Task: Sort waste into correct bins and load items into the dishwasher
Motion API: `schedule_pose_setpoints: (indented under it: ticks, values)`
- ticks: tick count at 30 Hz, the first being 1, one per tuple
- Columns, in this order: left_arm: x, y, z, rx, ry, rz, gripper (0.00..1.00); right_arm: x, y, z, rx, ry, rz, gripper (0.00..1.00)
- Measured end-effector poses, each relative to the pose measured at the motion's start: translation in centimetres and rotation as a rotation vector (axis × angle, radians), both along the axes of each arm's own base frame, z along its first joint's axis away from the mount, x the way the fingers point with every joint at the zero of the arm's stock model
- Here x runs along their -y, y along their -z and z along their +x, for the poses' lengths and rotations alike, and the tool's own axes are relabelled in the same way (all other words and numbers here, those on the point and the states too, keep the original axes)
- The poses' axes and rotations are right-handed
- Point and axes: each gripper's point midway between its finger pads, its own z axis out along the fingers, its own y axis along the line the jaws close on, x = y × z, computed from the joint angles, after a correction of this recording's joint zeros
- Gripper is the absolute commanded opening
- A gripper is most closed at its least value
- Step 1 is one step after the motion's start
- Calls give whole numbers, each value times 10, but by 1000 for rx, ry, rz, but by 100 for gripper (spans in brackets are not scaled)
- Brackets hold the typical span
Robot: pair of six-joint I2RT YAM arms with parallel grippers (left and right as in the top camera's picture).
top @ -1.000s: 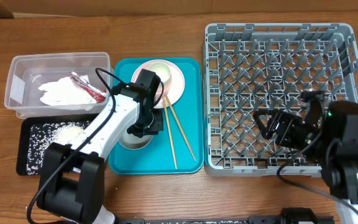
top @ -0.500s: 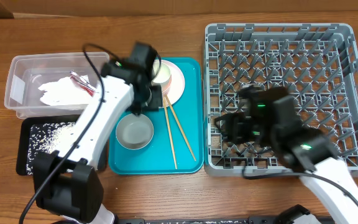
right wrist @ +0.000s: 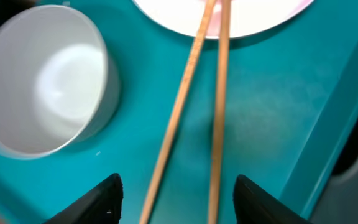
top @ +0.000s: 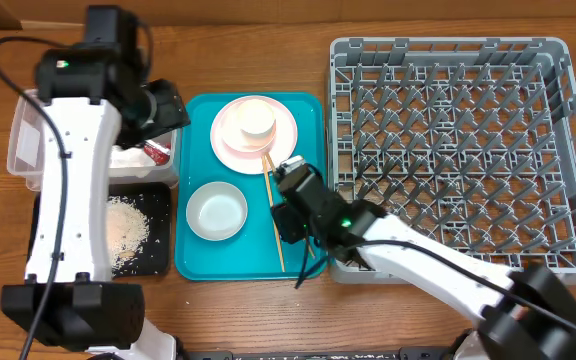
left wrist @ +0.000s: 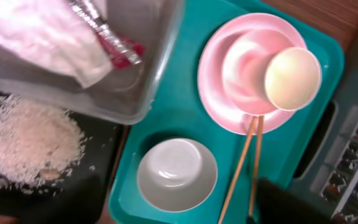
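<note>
— Where are the wooden chopsticks [right wrist: 219,106]?
— Side by side on the teal tray [right wrist: 272,112], top ends on the pink plate [top: 283,125], beside the whitish bowl [right wrist: 42,93].
— And the right gripper [right wrist: 178,182]?
— Above them, fingers spread to either side.
— The left gripper [top: 163,105]?
— Over the clear tub [top: 28,130]. Its jaws stand open; I cannot tell whether they are moving.

On the surface [top: 268,315], the serving tray [top: 194,150] lies at centre, with the dish rack [top: 450,120] just to its right. Left of the serving tray:
- Rear: the tub [top: 26,140], holding the napkin [left wrist: 36,37] and the snack wrapper [left wrist: 107,37].
- Front: the shallow tray [top: 158,252], holding the rice [top: 126,225].

On the serving tray:
- Rear: the plate [top: 286,130], carrying a bowl [left wrist: 247,59]; the cup [left wrist: 293,78] apparently sits in that bowl.
- Front-left: a second bowl [top: 216,211].
- Right of the second bowl: the chopsticks [right wrist: 219,99], rear ends on the plate.
</note>
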Motion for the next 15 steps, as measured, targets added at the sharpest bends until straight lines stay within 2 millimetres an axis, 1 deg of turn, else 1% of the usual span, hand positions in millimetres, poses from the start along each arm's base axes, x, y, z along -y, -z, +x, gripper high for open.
schedule_pose_setpoints:
  ticks: [2, 4, 9, 15]
  values:
    - [-9, 1, -2, -10, -25, 0, 100, -2, 6, 6, 12, 11, -4, 48]
    - [-13, 3, -3, -17, -36, -1, 100, -6, 9, 10, 25, 14, 5, 45]
    - [-14, 8, -6, -35, -39, -2, 100, -11, 18, 13, 22, 9, 10, 39]
    - [-14, 8, -6, -35, -39, -2, 100, -22, 22, 16, 28, -3, 42, 38]
